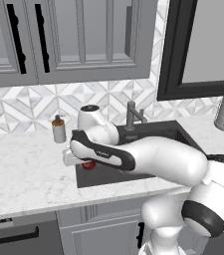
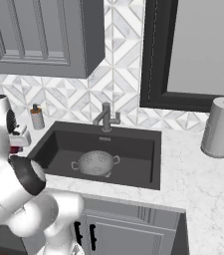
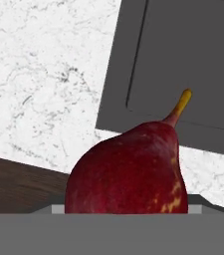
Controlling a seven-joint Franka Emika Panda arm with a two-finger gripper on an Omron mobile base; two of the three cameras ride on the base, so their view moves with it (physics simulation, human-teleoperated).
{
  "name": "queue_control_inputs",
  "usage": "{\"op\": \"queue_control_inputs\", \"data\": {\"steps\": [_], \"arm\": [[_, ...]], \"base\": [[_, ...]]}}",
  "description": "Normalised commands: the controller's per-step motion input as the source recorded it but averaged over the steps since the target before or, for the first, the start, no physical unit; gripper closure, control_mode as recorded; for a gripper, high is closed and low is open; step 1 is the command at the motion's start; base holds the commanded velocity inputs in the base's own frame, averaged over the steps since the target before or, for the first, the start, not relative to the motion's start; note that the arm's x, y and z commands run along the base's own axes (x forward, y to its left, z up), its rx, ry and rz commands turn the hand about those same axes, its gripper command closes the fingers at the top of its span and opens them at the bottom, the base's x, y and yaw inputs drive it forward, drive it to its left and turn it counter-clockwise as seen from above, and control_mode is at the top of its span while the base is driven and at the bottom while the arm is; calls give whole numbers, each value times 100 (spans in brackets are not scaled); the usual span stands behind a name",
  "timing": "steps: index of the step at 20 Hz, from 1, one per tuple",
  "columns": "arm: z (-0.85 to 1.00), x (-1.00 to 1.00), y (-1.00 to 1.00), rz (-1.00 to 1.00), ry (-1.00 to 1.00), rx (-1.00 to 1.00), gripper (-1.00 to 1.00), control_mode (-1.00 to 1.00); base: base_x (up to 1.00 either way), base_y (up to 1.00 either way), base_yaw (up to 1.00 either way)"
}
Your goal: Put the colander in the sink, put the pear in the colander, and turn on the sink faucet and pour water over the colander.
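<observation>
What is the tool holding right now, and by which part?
The pear, apparently gripped around its wide lower body, stem pointing away; the contact itself is hidden.

The pear (image 3: 128, 172) at bottom center has smooth, slightly glossy dark red skin. The colander (image 2: 95, 163) is dull perforated metal. The sink (image 2: 133, 147) looks matt dark grey, the counter (image 1: 24, 169) polished white marble.
</observation>
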Motion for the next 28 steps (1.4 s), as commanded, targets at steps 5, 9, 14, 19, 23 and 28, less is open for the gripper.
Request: {"op": "queue_control_inputs", "data": {"steps": [5, 9, 14, 19, 23, 28], "arm": [[31, -33, -84, 0, 4, 0, 100, -100], [23, -17, -92, 0, 1, 0, 100, -100], [12, -19, -87, 0, 0, 0, 100, -100], [10, 0, -89, 0, 0, 0, 100, -100], [3, 9, -88, 0, 4, 0, 100, -100], [0, 10, -90, 0, 2, 0, 100, -100]], "base": [[0, 0, 0], [0, 0, 0], [0, 0, 0], [0, 0, 0], [0, 0, 0], [0, 0, 0]]}}
